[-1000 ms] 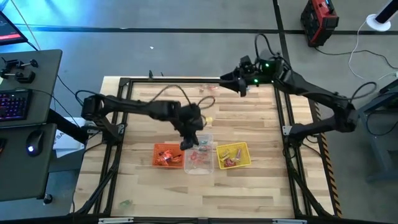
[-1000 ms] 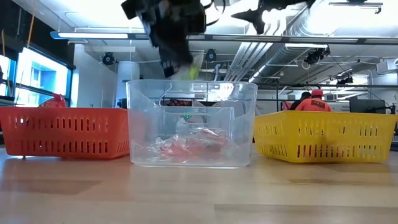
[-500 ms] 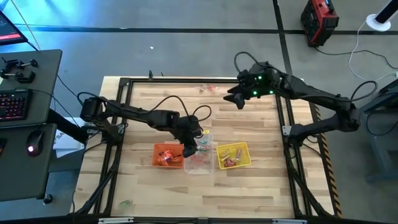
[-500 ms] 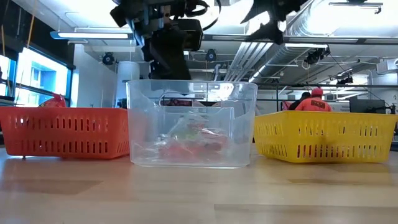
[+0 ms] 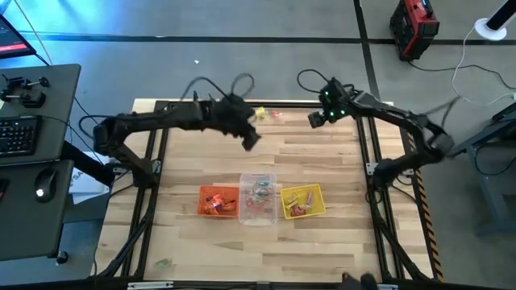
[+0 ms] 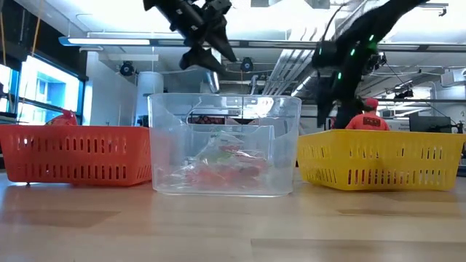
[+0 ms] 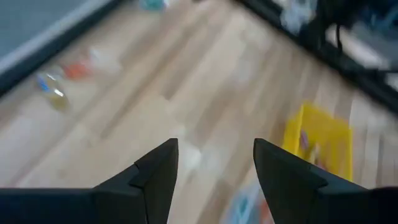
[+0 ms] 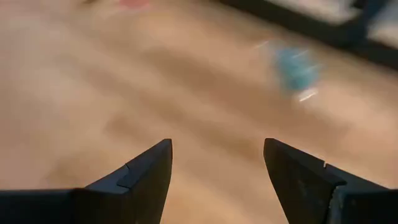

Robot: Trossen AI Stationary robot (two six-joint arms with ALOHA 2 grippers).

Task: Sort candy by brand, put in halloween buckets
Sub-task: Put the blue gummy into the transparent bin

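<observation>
Left gripper (image 5: 251,142) has pulled back from over the clear tub (image 5: 258,198) toward the far side, jaws spread and empty. Nearest us, three tubs sit in a row: orange tub (image 5: 218,200), clear one, yellow tub (image 5: 302,201), each with some candy already in. So sorting's well along. Still left: a few sweets (image 5: 268,113) at the desk's (image 5: 322,161) far edge. Right gripper (image 5: 313,120) hovers there, released, empty too.
</observation>
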